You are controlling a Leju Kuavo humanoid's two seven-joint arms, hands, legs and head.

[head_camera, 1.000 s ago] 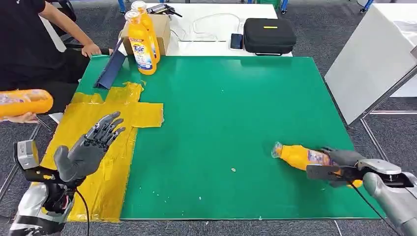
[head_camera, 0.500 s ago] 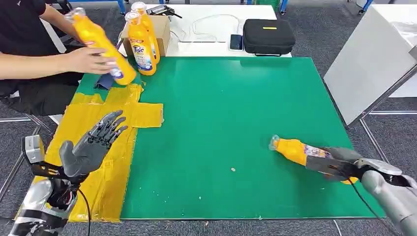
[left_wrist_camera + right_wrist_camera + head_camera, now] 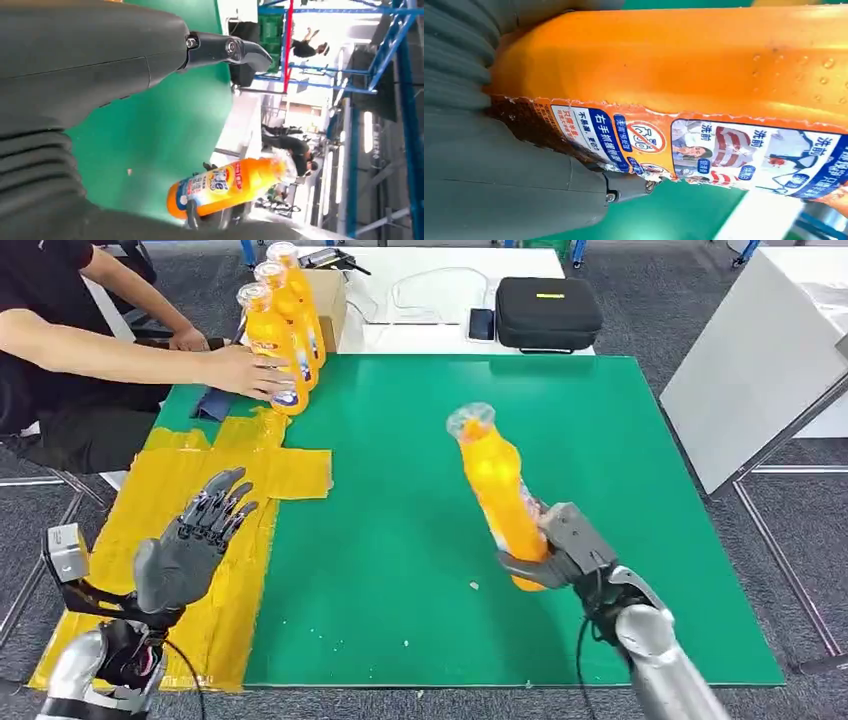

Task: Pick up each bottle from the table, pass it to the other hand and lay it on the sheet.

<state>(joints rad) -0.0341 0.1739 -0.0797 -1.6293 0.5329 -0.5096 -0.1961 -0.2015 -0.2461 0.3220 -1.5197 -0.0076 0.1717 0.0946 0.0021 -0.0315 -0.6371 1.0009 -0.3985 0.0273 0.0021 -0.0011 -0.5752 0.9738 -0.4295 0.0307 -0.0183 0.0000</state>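
My right hand (image 3: 562, 552) grips an orange bottle (image 3: 497, 492) by its lower end and holds it raised and nearly upright over the green table (image 3: 420, 440), clear cap up. The same bottle (image 3: 225, 184) appears across the table in the left wrist view, and its torn label (image 3: 684, 145) fills much of the right wrist view against my right hand (image 3: 489, 165). My left hand (image 3: 190, 545) hovers over the yellow sheet (image 3: 200, 500) at the table's left, palm up, fingers spread, holding nothing. My left hand's thumb (image 3: 225, 49) juts out over the yellow sheet.
A person at the far left rests a hand (image 3: 240, 370) on one of three orange bottles (image 3: 280, 330) standing at the table's back left corner. Behind them sit a cardboard box (image 3: 328, 300), a black case (image 3: 548, 312) and a phone (image 3: 481, 324) on a white table. A white panel (image 3: 760, 350) stands at the right.
My right hand has lifted the bottle off the table's right side, swung it upright and carried it toward the middle. The person has set a third bottle down at the back left.
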